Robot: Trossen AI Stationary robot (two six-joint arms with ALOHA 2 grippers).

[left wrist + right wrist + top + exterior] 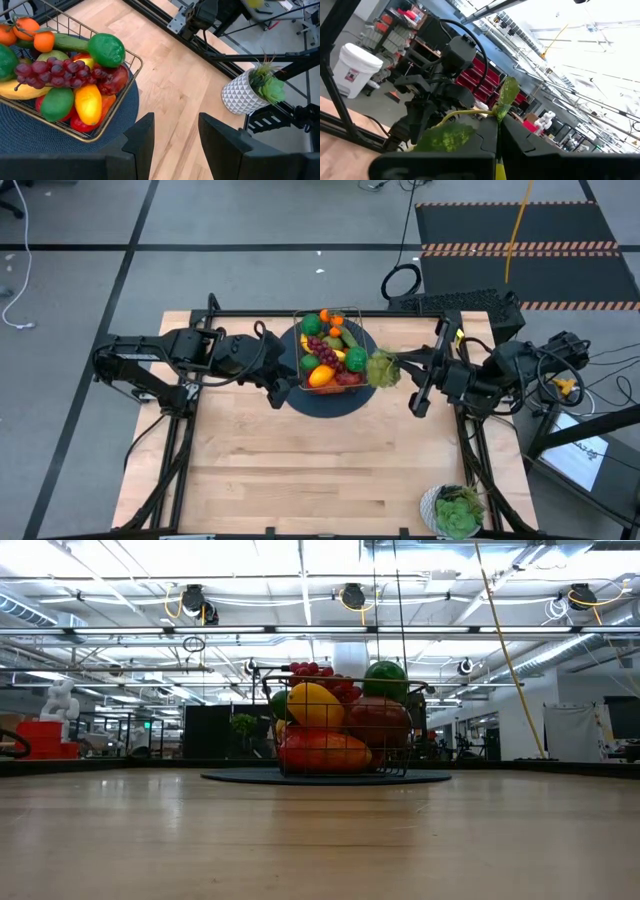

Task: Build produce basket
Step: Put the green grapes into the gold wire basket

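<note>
High view: your basket (332, 348) sits heaped with produce (330, 352) on the mat (330, 402), bench centre-back. Right gripper (393, 364), clamped on green grapes (382, 368), hovers beside it, likely the last piece. Left gripper (283, 383) half-open, empty.

Wire basket (301, 352) heaped with produce (330, 350), upright on mat (325, 402)

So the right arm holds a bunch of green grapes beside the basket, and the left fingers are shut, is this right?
Not quite: the left wrist view shows the left fingers open, holding nothing. The rest stands: the right gripper holds the green grapes beside the basket.
</note>
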